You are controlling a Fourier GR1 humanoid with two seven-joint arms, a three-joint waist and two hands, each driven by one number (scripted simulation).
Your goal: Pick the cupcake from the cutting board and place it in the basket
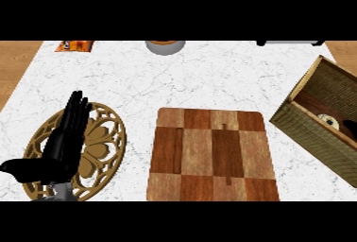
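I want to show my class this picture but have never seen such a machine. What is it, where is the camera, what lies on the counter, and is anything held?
The camera sits at a humanoid robot's head and looks steeply down at a white counter. The black shape at the left is its left hand, open, holding nothing, resting over a round golden trivet. The right hand is out of view. In the middle lies a wooden cutting board; at the right stands a woven basket with a pale round thing, probably the cupcake, inside.
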